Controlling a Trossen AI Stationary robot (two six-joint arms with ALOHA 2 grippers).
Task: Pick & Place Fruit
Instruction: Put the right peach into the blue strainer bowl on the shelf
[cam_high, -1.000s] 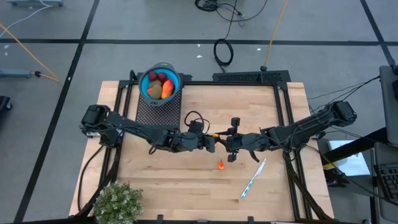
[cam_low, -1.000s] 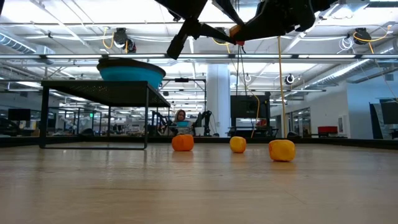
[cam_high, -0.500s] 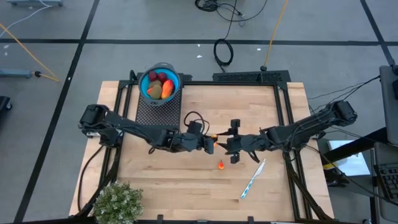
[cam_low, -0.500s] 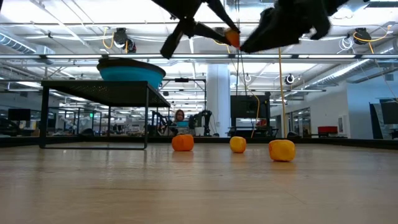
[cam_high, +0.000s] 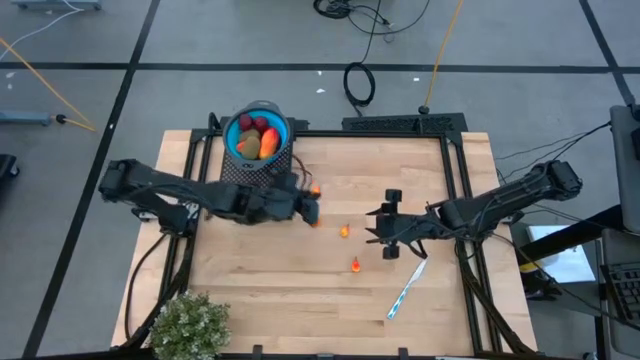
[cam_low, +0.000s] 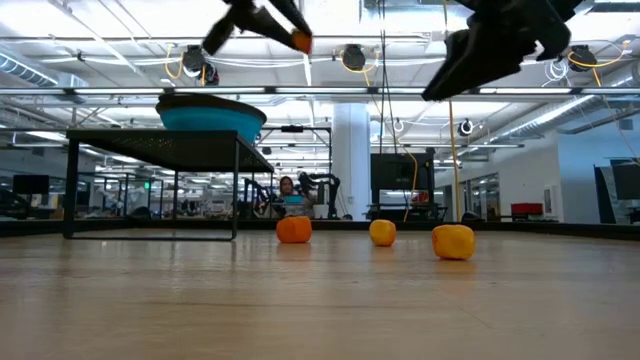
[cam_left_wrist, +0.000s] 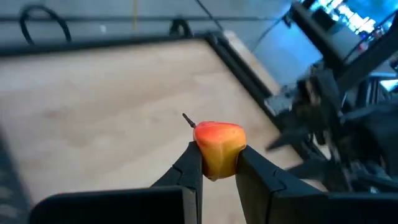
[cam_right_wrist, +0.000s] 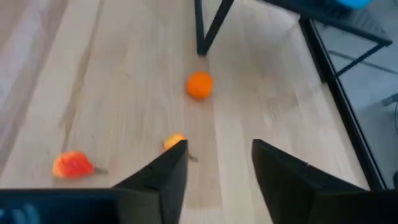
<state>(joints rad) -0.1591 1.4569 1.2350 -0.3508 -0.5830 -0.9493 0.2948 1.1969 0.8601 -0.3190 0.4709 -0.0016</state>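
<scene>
**Left gripper carries a small orange fruit near the bowl stand**

A small orange-red toy fruit (cam_left_wrist: 217, 148) with a thin dark stem sits pinched between the two dark fingers of the left gripper (cam_left_wrist: 218, 171), raised above the wooden table (cam_high: 260, 280). In the high view this gripper (cam_high: 313, 197) hangs just at four o'clock of the black mesh stand (cam_high: 236, 175), which carries the blue bowl (cam_high: 257, 137) of red, brown and orange fruit.

Three more small orange fruits lie on the tabletop: one (cam_high: 312, 222) just at six o'clock of the left gripper, one (cam_high: 344, 231) toward table centre, and one (cam_high: 355, 265) farther toward six o'clock.

The right gripper (cam_high: 377, 232) hovers at three o'clock of the centre fruit, fingers parted and holding nothing. A white-and-blue knife (cam_high: 407, 288) lies at five o'clock of it.
</scene>
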